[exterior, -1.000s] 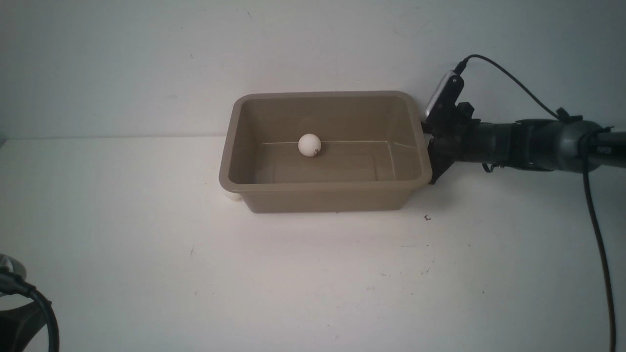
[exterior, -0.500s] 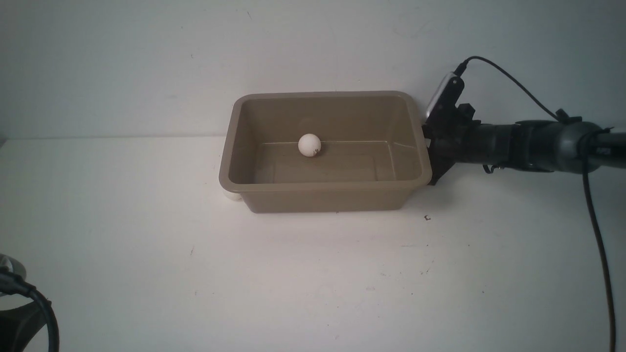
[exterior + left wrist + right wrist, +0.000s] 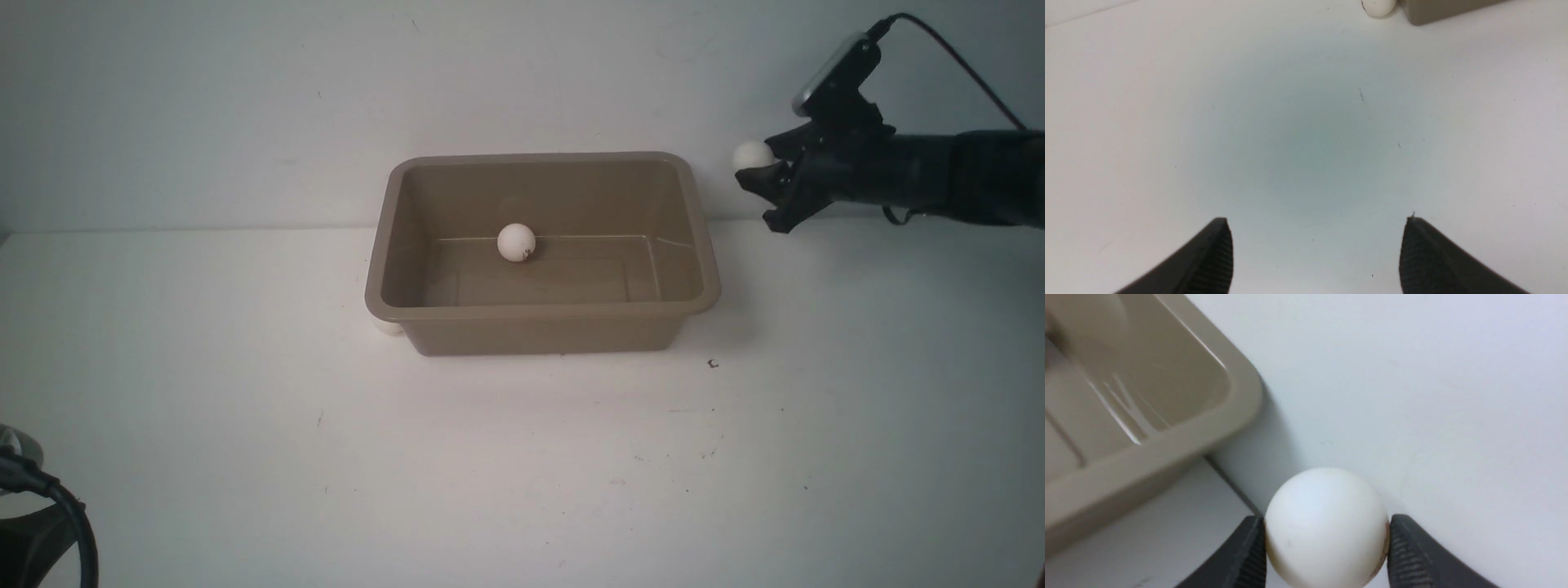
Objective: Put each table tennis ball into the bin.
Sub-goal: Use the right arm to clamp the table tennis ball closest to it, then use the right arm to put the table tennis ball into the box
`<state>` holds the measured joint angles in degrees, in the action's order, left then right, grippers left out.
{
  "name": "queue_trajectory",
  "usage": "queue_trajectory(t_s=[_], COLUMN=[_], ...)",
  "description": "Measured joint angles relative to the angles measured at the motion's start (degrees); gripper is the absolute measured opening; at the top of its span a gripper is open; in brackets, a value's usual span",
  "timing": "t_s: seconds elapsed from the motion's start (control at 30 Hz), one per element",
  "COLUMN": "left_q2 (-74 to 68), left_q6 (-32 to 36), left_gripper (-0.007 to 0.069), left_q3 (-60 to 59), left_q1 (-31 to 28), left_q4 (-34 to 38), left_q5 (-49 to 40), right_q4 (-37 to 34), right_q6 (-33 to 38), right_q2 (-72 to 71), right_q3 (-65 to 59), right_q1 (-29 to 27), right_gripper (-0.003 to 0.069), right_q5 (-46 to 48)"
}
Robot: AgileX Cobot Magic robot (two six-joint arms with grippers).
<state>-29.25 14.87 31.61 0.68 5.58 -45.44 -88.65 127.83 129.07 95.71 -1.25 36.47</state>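
1 small white matte table tennis ball (image 3: pixel 517 242) with a dark mark sits in the rectangular taupe plastic bin (image 3: pixel 539 311), on its floor by the back wall. A 2nd white ball (image 3: pixel 389 327) lies on the white table (image 3: pixel 522 457) outside, tucked against the bin's near left corner, half hidden under the rim. A 3rd white ball (image 3: pixel 752 155) is pinched in the right gripper (image 3: pixel 1327 522), its arm reaching in level from the right, lifted off the table just right of the bin's far right corner; left gripper (image 3: pixel 1316 222) hangs over the table, jaws spread wide, holding nothing.
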Motion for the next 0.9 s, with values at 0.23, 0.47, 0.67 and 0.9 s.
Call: queue_trajectory(t_s=[0.23,0.47,0.67,0.9], left_q2=[0.00,0.00,0.00,0.00], left_q6=[0.00,0.00,0.00,0.00], left_gripper=[0.0490,0.0490,0.0490,0.0490], left_q3=[0.00,0.00,0.00,0.00], left_q1=[0.00,0.00,0.00,0.00], left_q4=[0.00,0.00,0.00,0.00], left_q5=[0.00,0.00,0.00,0.00], right_q4=[9.44,9.46,10.71,7.08], right_q6=[-8.81,-12.00,-13.99,-16.09], right_q2=[-1.35,-1.35,-1.35,-1.35], right_q3=[0.00,0.00,0.00,0.00], right_q1=[-0.04,1.88,3.25,3.82], right_gripper=[0.0347,0.0347,0.0347,0.0454], right_q5=[16.71,29.43,29.93,27.46])
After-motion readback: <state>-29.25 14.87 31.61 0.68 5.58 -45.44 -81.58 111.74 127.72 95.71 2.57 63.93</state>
